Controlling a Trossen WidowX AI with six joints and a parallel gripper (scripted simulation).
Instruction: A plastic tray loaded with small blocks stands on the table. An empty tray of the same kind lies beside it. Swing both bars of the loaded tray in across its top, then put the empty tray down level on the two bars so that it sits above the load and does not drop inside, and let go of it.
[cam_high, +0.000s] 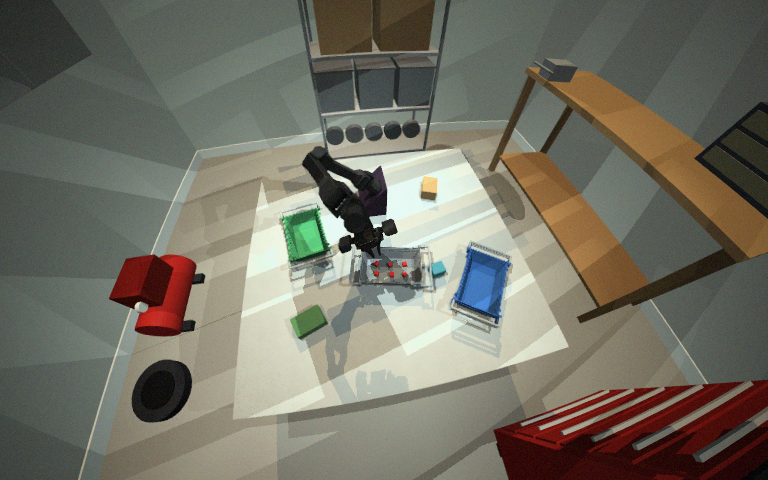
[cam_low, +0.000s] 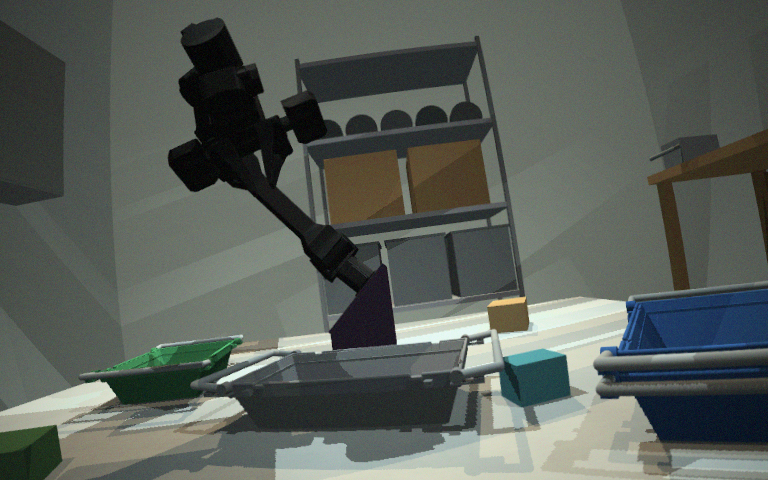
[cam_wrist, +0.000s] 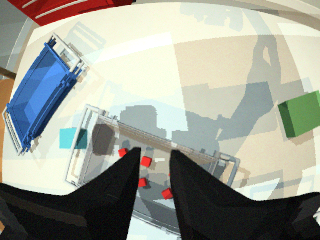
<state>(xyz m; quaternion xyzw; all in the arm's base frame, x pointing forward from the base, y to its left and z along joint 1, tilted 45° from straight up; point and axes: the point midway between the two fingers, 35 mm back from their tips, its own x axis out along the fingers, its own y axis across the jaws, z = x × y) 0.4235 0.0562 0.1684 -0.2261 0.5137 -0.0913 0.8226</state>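
Cube (cam_high: 438, 268) (cam_low: 535, 376) (cam_wrist: 73, 138) just beside grey tray (cam_high: 390, 284) (cam_low: 351, 404) (cam_wrist: 150, 136), near its bar (cam_low: 497, 350) (cam_wrist: 75, 145).

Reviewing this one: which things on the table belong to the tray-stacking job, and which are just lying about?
Part of the job:
- gray tray with red blocks, bars swung outward
- gripper

Lying about:
- teal block
- orange block
- green block

Unclear: blue or green tray as the empty one.

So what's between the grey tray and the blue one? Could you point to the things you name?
A teal block (cam_high: 438, 268) (cam_low: 536, 378) (cam_wrist: 73, 138), between the grey tray (cam_high: 360, 276) (cam_low: 351, 408) (cam_wrist: 200, 155) and the blue tray (cam_high: 481, 283) (cam_low: 702, 416) (cam_wrist: 40, 90); the top view shows it.
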